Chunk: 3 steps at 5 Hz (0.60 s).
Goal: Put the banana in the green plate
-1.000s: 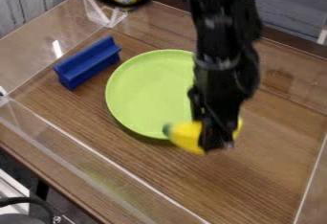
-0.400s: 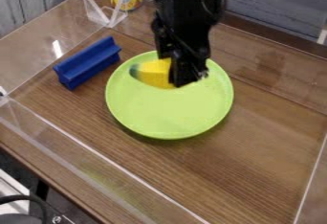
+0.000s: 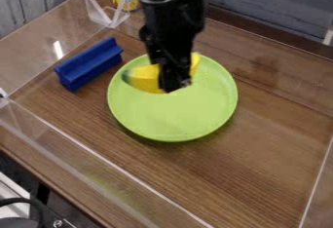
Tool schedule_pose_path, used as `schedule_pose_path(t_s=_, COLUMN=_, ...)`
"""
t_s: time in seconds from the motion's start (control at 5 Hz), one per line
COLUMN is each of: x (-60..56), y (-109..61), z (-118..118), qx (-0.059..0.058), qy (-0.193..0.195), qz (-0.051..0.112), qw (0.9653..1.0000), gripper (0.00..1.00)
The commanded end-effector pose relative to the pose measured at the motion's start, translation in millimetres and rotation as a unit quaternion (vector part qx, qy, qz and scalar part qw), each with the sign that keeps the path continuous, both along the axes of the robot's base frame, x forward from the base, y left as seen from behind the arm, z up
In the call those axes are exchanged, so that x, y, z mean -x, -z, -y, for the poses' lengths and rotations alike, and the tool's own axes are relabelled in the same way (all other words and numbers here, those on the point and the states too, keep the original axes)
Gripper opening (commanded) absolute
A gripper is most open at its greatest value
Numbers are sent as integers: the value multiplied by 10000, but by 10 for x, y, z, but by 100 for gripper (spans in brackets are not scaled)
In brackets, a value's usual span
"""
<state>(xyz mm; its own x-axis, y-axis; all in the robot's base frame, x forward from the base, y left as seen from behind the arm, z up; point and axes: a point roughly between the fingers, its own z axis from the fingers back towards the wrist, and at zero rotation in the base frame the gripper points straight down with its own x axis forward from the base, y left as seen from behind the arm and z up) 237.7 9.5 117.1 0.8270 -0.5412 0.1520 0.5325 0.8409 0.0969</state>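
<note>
We see the black end effector (image 3: 166, 77) pointing straight down over the upper left part of the green plate (image 3: 196, 115), its fingers closed on the banana (image 3: 148, 77). The banana shows as a stubby yellow piece sticking out to the left of the fingers, above the plate's inner surface near its upper left rim; we cannot tell whether it touches the plate. The plate sits at the centre of the frame on the wooden desk (image 3: 274, 164). A blue rectangular block (image 3: 89, 62) lies to the left, just beside the plate but apart from it. Clear plastic walls (image 3: 26, 125) border the desk.
</note>
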Motion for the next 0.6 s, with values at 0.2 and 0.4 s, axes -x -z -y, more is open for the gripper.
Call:
schedule_pose_path(t_s=0.2, x=-61, y=-24, z=-163, qx=-29, qy=-77, qz=376, qw=9993, gripper=0)
schedule_pose_path(t_s=0.4, x=-65, y=-77, z=-237, qx=-27, qy=-17, qz=380, qw=9993, gripper=0)
